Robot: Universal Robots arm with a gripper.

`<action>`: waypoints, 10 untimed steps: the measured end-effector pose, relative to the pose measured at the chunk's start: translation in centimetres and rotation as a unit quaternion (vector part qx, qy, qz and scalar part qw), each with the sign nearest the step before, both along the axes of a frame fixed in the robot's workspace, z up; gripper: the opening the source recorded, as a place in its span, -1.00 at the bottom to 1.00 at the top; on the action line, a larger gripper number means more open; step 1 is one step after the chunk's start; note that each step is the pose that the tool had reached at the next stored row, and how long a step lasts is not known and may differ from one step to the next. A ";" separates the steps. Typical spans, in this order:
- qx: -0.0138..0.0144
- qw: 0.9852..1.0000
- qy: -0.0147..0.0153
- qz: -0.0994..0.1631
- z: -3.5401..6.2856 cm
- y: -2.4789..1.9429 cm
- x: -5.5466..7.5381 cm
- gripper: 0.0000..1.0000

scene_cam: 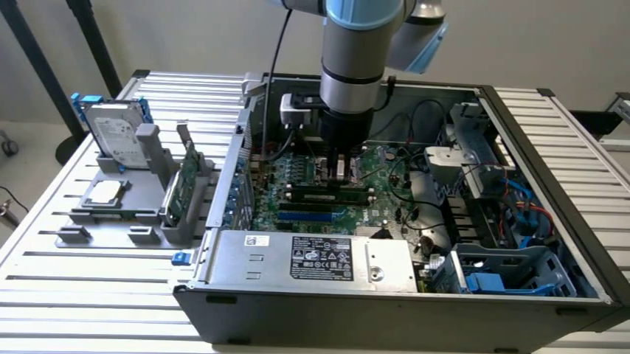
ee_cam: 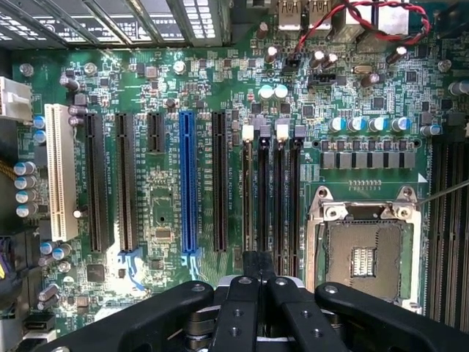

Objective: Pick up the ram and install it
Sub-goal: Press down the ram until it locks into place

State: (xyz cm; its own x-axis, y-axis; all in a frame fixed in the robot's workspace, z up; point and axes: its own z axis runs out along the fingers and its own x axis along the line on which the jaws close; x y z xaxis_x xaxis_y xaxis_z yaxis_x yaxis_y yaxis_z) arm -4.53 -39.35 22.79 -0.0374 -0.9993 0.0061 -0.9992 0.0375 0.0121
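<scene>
Hidden and cut-off parts around the motherboard [ee_cam: 220, 95]

The gripper [scene_cam: 340, 171] tips vanish among board parts in the exterior view, so its hold is unclear; the arm [scene_cam: 359, 44] is cropped above, and the case [scene_cam: 394, 310] front runs off below the motherboard.

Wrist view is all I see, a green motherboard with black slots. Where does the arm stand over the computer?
Observer: It reaches straight down into the open grey computer case, its gripper just above the green motherboard.
Operator: Do you see the ram?
Observer: A long narrow green ram stick stands on edge on that motherboard, beside the gripper on the side nearer the camera.
Operator: What is outside the case?
Observer: A silver hard drive stands upright in a grey fixture at the exterior view's left.
</scene>
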 end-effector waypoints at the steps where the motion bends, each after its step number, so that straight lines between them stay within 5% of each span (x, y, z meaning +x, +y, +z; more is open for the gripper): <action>1: 0.000 1.000 0.000 0.000 -0.04 0.00 0.0 -0.79; 5: 0.001 1.000 -0.001 0.001 0.21 0.03 0.0 -0.79; 10: 0.000 1.000 0.000 0.001 1.87 0.00 0.0 -0.79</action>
